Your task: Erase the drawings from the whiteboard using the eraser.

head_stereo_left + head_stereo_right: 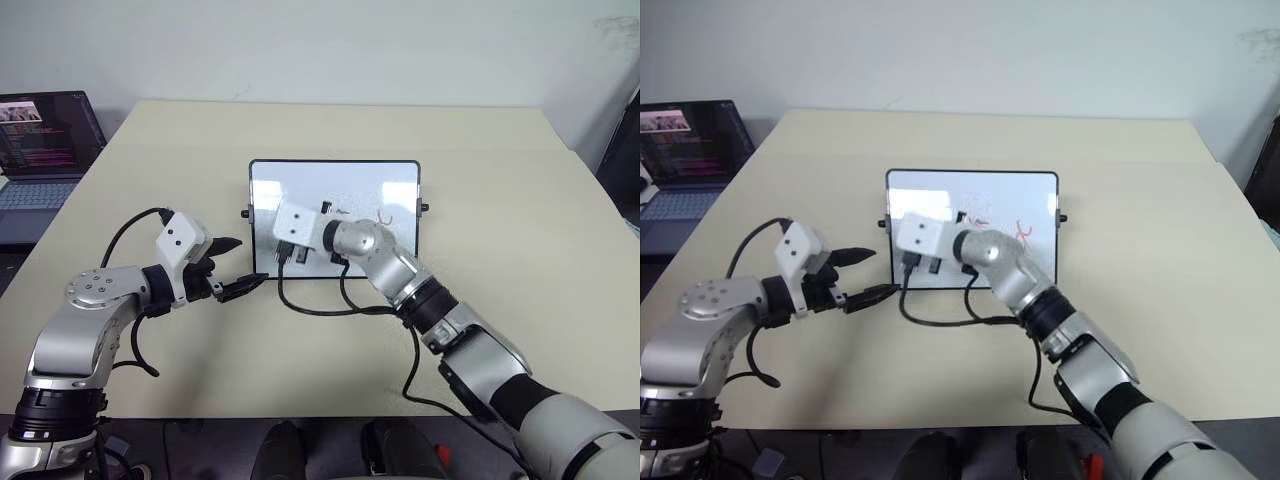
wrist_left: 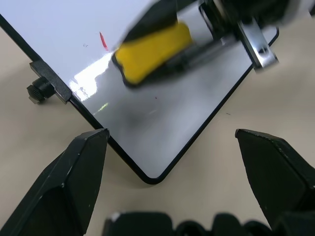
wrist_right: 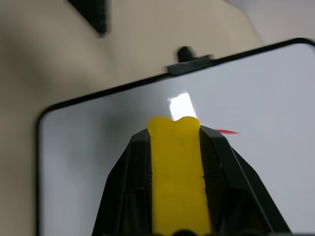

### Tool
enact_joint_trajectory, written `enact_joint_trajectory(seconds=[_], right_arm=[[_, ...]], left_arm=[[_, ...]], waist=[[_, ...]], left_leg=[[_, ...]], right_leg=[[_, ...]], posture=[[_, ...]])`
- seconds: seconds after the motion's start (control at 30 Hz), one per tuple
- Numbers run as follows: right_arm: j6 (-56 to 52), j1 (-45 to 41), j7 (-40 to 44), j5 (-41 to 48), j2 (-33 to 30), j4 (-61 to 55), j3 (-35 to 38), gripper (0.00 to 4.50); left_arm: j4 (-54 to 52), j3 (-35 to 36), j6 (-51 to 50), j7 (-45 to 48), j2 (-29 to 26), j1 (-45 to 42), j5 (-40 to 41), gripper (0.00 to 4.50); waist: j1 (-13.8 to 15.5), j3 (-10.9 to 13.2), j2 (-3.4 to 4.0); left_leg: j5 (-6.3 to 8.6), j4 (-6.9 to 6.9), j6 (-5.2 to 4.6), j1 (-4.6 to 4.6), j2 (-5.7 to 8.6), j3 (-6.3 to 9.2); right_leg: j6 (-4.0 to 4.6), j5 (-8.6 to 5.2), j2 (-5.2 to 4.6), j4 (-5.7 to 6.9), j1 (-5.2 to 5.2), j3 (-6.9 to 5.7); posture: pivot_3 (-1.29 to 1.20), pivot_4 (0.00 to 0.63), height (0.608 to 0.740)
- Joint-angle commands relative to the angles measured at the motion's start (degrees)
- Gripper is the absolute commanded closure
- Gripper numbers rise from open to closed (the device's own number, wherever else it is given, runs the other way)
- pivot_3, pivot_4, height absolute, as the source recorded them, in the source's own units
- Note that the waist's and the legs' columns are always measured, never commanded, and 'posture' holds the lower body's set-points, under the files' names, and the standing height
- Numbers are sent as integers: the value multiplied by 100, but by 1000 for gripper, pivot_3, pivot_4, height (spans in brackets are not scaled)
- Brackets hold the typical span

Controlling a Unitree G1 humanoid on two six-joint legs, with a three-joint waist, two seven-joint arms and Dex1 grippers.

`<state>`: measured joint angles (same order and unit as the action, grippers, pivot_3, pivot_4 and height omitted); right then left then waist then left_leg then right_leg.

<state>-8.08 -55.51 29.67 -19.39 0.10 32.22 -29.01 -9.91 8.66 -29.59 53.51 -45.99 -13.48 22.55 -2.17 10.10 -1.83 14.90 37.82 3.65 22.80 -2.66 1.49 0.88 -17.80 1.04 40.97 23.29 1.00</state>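
While your right gripper (image 3: 175, 142) clamps the eraser (image 3: 176, 172) by its long sides (soft, light), press gently; the glossy whiteboard (image 1: 300, 185) may slide. Left gripper (image 1: 228, 268) is apart.

Head pair looks down; wrist cameras close on whiteboard (image 1: 334, 185) (shared).

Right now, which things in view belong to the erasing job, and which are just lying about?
In the job:
- whiteboard
- eraser, pinched in the right gripper
- red drawings left on the board
- left gripper, open beside the board

Lying about:
- laptop, open at the table's far left
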Motion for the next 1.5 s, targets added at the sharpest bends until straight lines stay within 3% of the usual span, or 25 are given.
enact_joint_trajectory(seconds=[0.03, 0.17, 0.4, 0.6, 0.7, 0.87, 0.93, 1.03, 1.13, 1.27, 1.5], right_arm=[[220, -333, -740, -157, 3, 78, 332, 3506], [330, -428, -922, -125, 59, 201, 402, 3506], [-35, -11, 39, -42, 69, -136, 117, 3506], [291, -283, -967, -188, 235, 49, 451, 3506], [232, -312, -939, -195, 222, 151, 432, 3506], [-111, 17, 60, -84, 103, -120, 115, 3506], [25, 47, -328, -130, 112, -261, 290, 3506], [-292, 352, -156, 338, -5, -1358, 818, 3506], [-1305, 1077, 419, 1129, -231, -3349, 1309, 3506], [-2383, 1897, 736, 1428, -762, -4973, 1394, 3506], [-2963, 3283, 613, 1338, -1617, -5950, 1171, 3506]], left_arm=[[-166, 35, 53, 46, -110, -19, 17, 0], [-172, -18, 41, 66, -104, -63, 21, 0], [-181, -35, 28, 128, -110, -78, 23, 0], [-151, -55, 29, 165, -121, -129, 12, 0], [-131, -75, 42, 175, -118, -159, 0, 0], [-96, -126, 60, 205, -105, -222, 0, 0], [-85, -157, 67, 218, -92, -261, 1, 0], [-80, -242, 127, 278, -53, -359, 0, 0], [-60, -365, 221, 370, 0, -499, 9, 0], [71, -512, 333, 505, 24, -682, -5, 0], [328, -731, 444, 682, 91, -1005, -58, 0]], waist=[[2, 0, 0], [14, 1, 0], [17, 1, 0], [18, 2, 1], [18, 2, 0], [21, 1, 0], [22, 2, 1], [41, 3, 1], [69, 3, 1], [61, 3, 1], [10, 6, 3]], left_leg=[[0, 3, 0, -1, 0, 0], [0, 2, 1, 0, 2, 1], [1, -7, 0, 3, 0, -3], [0, 1, 1, 1, 1, 0], [0, -1, 1, 2, 1, 0], [1, -5, 0, 3, 1, -3], [1, -5, 0, 3, 0, 0], [1, -1, 0, 4, 0, 2], [1, 1, 1, 13, 3, 6], [3, -2, 2, 15, 4, 4], [2, -1, 1, 5, 5, -4]], right_leg=[[0, 0, 0, 4, 0, 0], [0, 0, 0, 5, 0, -2], [0, 0, 0, -11, 1, 2], [0, 0, 0, 0, 1, 0], [0, 0, 0, -3, 1, 0], [0, 0, 0, -11, 0, 2], [0, 0, 0, -9, 0, 0], [0, 0, 0, -5, 0, -2], [-1, -1, -1, -13, 0, -4], [-3, -2, -2, -20, -1, -3], [-5, -3, 8, -10, -2, 2]], posture=[[0, 150, 740], [0, 150, 740], [0, 150, 740], [0, 150, 740], [0, 150, 740], [0, 150, 740], [0, 150, 740], [0, 150, 740], [0, 150, 740], [0, 150, 740], [0, 150, 740]])
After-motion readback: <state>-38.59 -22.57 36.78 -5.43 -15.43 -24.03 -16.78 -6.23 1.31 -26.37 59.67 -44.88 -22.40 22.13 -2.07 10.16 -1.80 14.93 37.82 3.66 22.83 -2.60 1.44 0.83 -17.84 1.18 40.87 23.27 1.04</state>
